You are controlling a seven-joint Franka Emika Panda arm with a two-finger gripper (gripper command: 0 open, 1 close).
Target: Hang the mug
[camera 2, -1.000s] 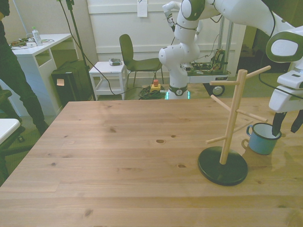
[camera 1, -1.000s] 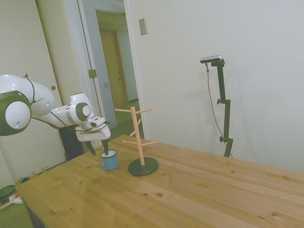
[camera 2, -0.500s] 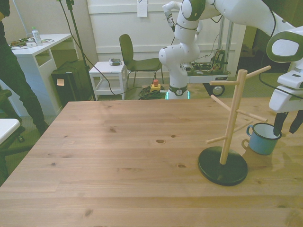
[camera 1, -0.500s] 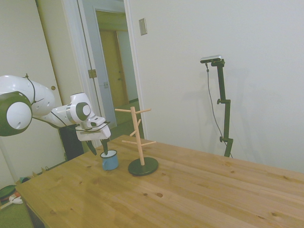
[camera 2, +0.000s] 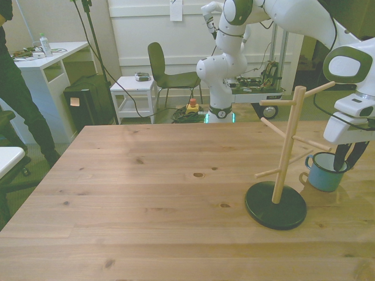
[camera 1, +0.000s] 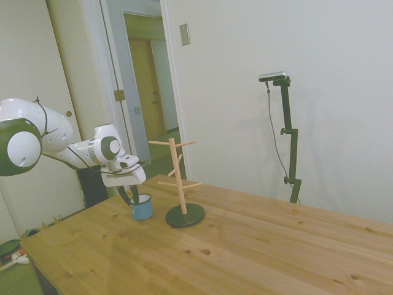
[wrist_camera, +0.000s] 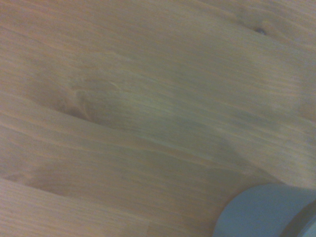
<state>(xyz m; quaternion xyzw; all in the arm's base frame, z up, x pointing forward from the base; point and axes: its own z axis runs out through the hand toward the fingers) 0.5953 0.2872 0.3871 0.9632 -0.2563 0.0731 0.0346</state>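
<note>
Wooden planks of the table (camera 2: 146,193) carry little: the mug (camera 2: 323,171) and the stand (camera 2: 282,167), both off toward the front view's right. The mug sits upright on the boards directly under the gripper (camera 2: 345,159), its loop handle turned away from the gripper toward the stand, which looks like the side it will need to present to a peg. In the side view the gripper (camera 1: 131,195) hangs low at the mug (camera 1: 142,208), dark fingers pointing down and drawn together at the tips, apparently one inside the rim and one outside it, so they straddle the wall; I judge that a rim pinch was chosen, since it would leave the handle free for hanging. The mug's wall is clamped between them now as far as I can see.

Just beyond the mug from the gripper stands the stand (camera 1: 181,184), its dark round base close to the mug but not touching, pegs angling upward well above the rim. The wrist view shows only blurred wood grain and a blue-grey curve of the mug (wrist_camera: 264,210) at one corner.

A person (camera 2: 14,88) in dark clothes stands far off past the table's other end.
</note>
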